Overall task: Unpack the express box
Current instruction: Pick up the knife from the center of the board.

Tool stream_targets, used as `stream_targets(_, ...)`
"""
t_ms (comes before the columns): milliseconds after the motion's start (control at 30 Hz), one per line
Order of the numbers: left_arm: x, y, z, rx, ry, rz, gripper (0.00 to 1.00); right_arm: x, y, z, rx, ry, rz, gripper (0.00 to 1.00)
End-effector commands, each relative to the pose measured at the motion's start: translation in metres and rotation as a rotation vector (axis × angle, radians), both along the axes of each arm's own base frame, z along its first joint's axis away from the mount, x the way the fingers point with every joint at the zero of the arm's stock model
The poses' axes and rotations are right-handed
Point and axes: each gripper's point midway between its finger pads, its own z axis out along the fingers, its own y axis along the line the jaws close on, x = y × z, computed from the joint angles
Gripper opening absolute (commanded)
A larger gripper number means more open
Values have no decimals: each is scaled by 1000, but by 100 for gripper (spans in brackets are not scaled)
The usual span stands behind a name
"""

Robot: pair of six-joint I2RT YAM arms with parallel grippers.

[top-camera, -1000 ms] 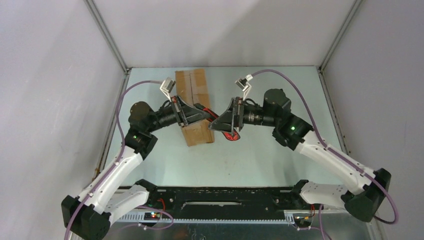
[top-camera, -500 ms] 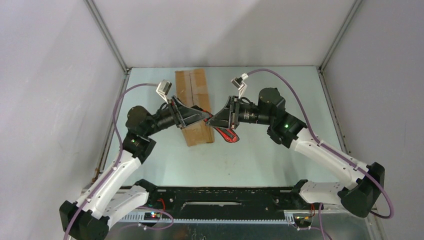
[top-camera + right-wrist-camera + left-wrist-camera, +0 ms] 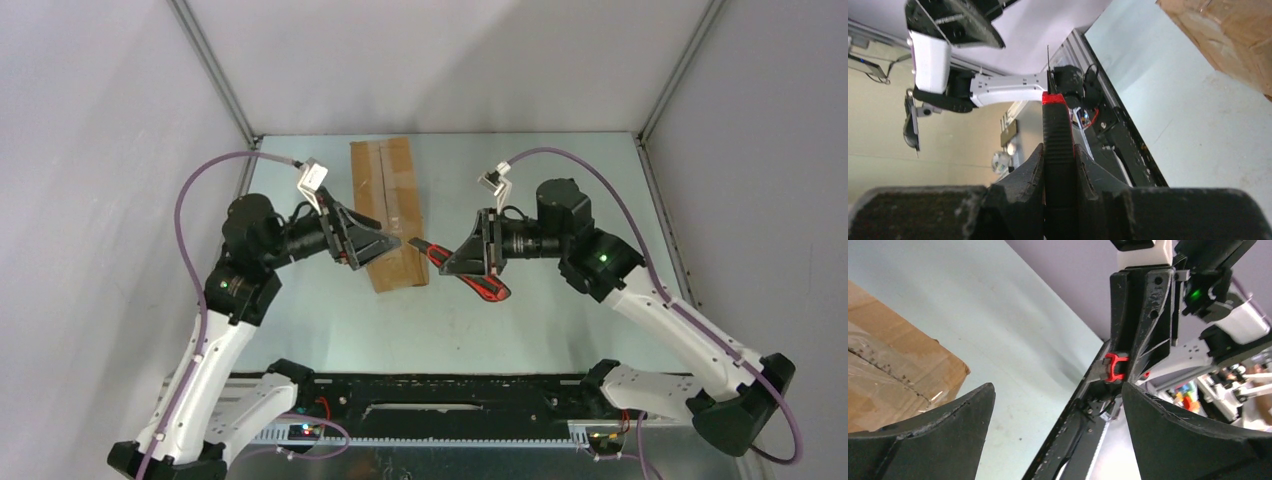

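The express box (image 3: 385,200) lies flat on the table, a brown carton with clear tape along its shut top seam; one corner shows in the left wrist view (image 3: 893,375) and in the right wrist view (image 3: 1233,40). My left gripper (image 3: 388,247) hangs open and empty over the box's near left edge, its fingertips wide apart (image 3: 1055,400). To the right of the box, my right gripper (image 3: 452,262) is shut on a red-and-black utility knife (image 3: 478,280). The knife handle (image 3: 1058,140) stands clamped between the fingers, thin blade out at its tip.
The grey-green table (image 3: 520,320) is walled by pale panels left, back and right. A black rail with the arm bases (image 3: 440,395) runs along the near edge. The two grippers face each other a short way apart.
My left gripper opened, let go of the knife and drew back to the left. My right gripper closed on the knife and carried it a little to the right, away from the box.
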Motion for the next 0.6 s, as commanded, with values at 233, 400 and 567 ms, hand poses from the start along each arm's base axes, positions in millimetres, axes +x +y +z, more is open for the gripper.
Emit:
stream_targets(233,7,10,2,58,-2,84,98,-19,-14,9,-86,-121,41,0)
stream_targets(400,-39,-12,16,61,-137,-223,96,-44,-5,2,-118,-136,170,0)
stream_targets(567,-87,-38,-3,139,-204,-479,90,-75,-4,-3,-170,-188,280,0)
